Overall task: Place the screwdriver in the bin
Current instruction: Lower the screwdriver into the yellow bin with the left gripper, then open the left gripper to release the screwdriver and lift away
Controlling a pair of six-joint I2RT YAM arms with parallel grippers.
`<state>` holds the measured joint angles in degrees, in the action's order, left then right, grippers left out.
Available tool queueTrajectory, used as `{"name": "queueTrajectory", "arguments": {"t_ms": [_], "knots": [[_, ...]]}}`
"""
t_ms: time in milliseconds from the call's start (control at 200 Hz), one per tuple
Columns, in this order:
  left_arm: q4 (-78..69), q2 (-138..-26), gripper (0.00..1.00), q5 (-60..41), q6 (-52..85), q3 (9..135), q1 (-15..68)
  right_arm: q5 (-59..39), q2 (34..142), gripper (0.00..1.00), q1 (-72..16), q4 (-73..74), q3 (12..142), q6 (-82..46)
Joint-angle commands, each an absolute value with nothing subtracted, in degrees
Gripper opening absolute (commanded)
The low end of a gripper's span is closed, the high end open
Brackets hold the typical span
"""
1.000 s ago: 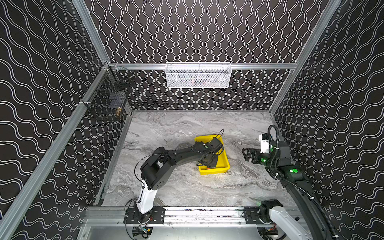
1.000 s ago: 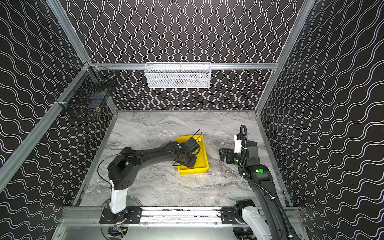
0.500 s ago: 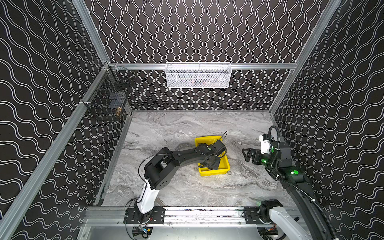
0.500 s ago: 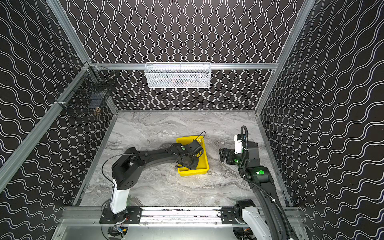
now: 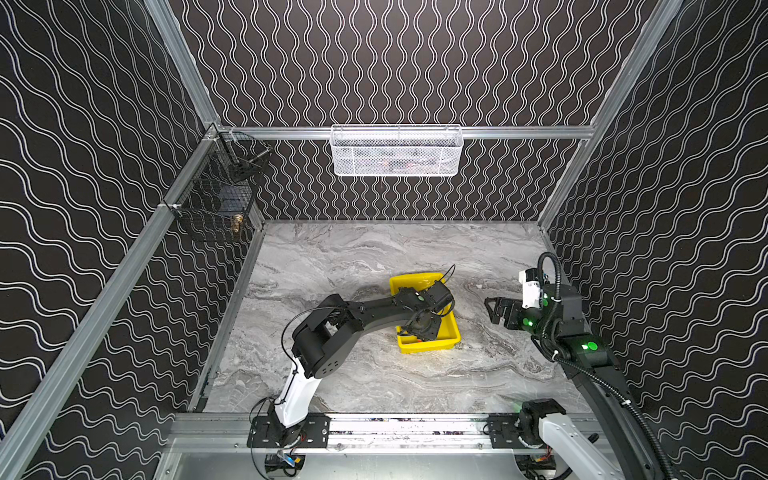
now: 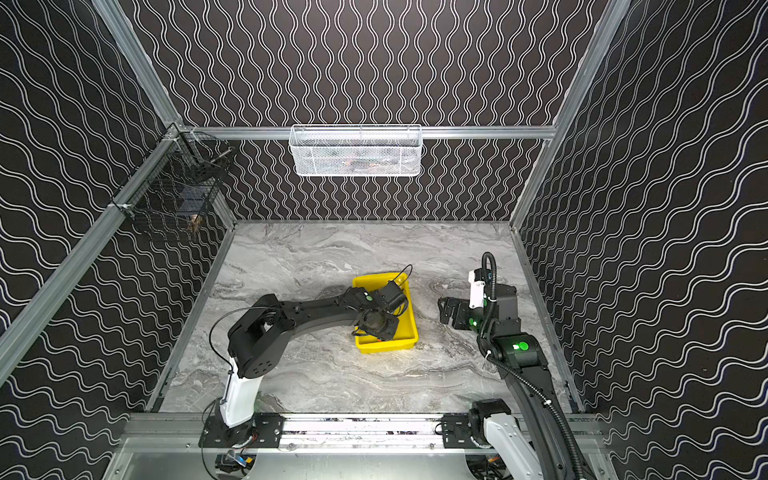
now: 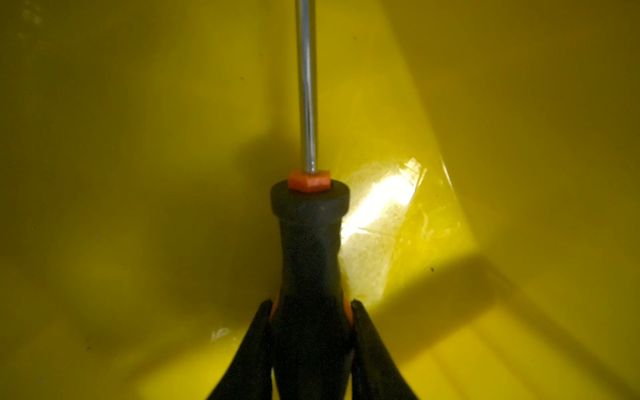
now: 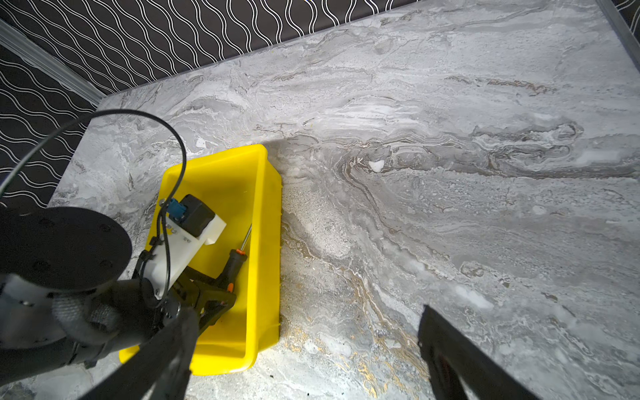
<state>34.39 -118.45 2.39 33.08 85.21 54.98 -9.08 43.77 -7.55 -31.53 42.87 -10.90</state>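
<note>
The screwdriver (image 7: 310,242), black-handled with an orange collar and a thin metal shaft, is low inside the yellow bin (image 7: 138,173). My left gripper (image 7: 310,304) is shut on its handle. In the right wrist view the screwdriver (image 8: 232,265) points along the bin (image 8: 266,214), shaft toward the far end. In both top views the left gripper (image 5: 419,330) (image 6: 376,330) reaches down into the near half of the bin (image 5: 415,277) (image 6: 376,277). My right gripper (image 5: 494,309) (image 6: 446,311) (image 8: 305,311) hovers open and empty above the table to the right of the bin.
A white mesh basket (image 5: 397,151) hangs on the back rail. A black wire basket (image 5: 216,203) hangs on the left wall. Patterned walls enclose the grey marble table (image 5: 353,257) on three sides.
My left gripper has moved toward the near end of the bin and lower into it, still holding the screwdriver. The right arm has hardly moved.
</note>
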Motion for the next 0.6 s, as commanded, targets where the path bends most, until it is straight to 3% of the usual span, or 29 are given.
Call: {"name": "queueTrajectory", "arguments": {"t_ms": [0,596], "knots": [[34.4,-118.7,0.23,2.9,33.2,85.9,55.0,-8.7,44.0,0.99,-7.6,-31.0,42.9,-10.8],[37.0,-118.1,0.47,5.6,31.5,89.5,55.0,-8.6,43.8,0.99,-7.6,-31.0,42.8,-10.8]]}}
